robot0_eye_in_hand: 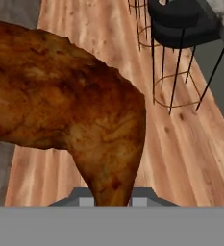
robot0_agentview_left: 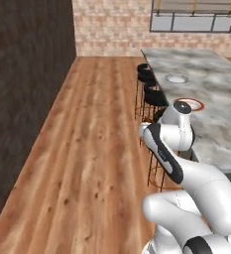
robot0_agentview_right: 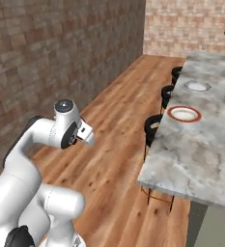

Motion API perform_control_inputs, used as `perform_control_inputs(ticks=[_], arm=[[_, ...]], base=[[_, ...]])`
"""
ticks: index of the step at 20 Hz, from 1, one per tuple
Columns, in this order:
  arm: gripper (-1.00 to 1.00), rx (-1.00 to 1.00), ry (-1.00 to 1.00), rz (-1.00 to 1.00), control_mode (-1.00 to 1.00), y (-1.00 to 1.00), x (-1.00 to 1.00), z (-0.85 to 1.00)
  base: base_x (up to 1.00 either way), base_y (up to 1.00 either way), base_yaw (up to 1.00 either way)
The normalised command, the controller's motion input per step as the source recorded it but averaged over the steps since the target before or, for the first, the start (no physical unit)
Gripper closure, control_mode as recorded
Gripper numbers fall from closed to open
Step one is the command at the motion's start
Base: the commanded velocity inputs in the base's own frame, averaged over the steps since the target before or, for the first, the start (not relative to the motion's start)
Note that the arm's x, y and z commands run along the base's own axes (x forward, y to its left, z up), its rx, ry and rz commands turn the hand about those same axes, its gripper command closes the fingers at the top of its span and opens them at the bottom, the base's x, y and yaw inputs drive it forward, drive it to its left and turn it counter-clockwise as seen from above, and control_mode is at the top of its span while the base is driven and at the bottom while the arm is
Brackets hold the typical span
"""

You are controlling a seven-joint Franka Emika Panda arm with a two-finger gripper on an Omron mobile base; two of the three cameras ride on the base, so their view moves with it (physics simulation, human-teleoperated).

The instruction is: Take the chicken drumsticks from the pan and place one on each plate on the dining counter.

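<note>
In the hand view, nearest of all, one chicken drumstick (robot0_eye_in_hand: 70,105) is very close to the camera. It is dark reddish-brown with mottled skin, and its narrow end goes down between the two grey finger tips (robot0_eye_in_hand: 86,202) at the bottom of the picture. The gripper (robot0_eye_in_hand: 112,202) is pinching this narrow end; its jaws stand close on both sides of the meat. The drumstick hangs above the wooden floor (robot0_eye_in_hand: 180,153), not above any counter.

Behind the drumstick in the same view stands one black bar stool (robot0_eye_in_hand: 178,21) with thin metal legs and a round foot ring, and a second set of thin legs is visible further behind it.

In the two base views the white arm (robot0_agentview_right: 61,130) is folded near the base, over the plank floor, beside the near end of the dining counter (robot0_agentview_right: 201,154). This counter has a grey-white marbled top. Along its side I count three black stools (robot0_agentview_left: 154,96) in a row.

On the counter top there are two plates, well apart from each other. The nearer one is the red-rimmed plate (robot0_agentview_right: 184,114), close to the stool side of the top. The further one is the plain grey-white plate (robot0_agentview_right: 197,86). Both plates have nothing on them.

Furthest is a brick wall (robot0_agentview_left: 112,25) with one dark-framed window (robot0_agentview_left: 192,15).
</note>
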Motion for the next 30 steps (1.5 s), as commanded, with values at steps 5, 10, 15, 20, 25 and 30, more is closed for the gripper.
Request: perform_control_inputs(ticks=[5,10,15,20,25,30], arm=[[1.0,0.0,0.0,0.0,1.0,0.0,0.0,0.0],[1.0,0.0,0.0,0.0,1.0,0.0,0.0,0.0],[1.0,0.0,0.0,0.0,1.0,0.0,0.0,0.0],[1.0,0.0,0.0,0.0,1.0,0.0,0.0,0.0],[1.0,0.0,0.0,0.0,1.0,0.0,0.0,0.0],[1.0,0.0,0.0,0.0,1.0,0.0,0.0,0.0]], base=[[0.72,0.57,-0.55],[0.72,0.56,-0.58],[0.69,0.56,-0.58],[0.68,0.57,-0.58],[0.64,0.6,-0.57],[0.5,0.64,-0.58]])
